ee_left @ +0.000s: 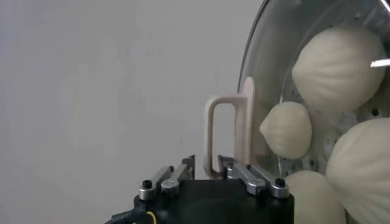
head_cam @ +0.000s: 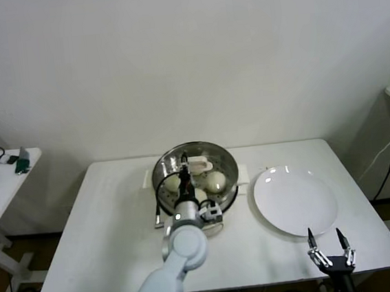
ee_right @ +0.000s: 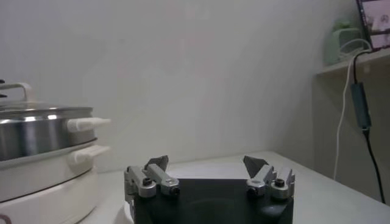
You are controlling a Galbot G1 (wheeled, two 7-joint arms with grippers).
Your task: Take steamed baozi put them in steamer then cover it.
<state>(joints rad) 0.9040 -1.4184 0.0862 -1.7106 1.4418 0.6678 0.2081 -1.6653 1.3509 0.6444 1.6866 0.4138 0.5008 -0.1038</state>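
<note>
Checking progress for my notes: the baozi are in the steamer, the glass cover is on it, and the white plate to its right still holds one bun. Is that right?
Not quite: the white plate is bare, as the head view shows. The rest stands: the baozi lie in the steamer under the glass cover, with the left tool at its handle.

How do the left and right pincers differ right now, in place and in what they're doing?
The left pincer is over the steamer, its fingers on either side of the cover's handle, slightly parted; the right pincer is at the table's near edge beside the empty plate. The left is at the cover, which sits on the steamer over the baozi; the right holds nothing, spread wide. Both have black-tipped metal fingers.
</note>
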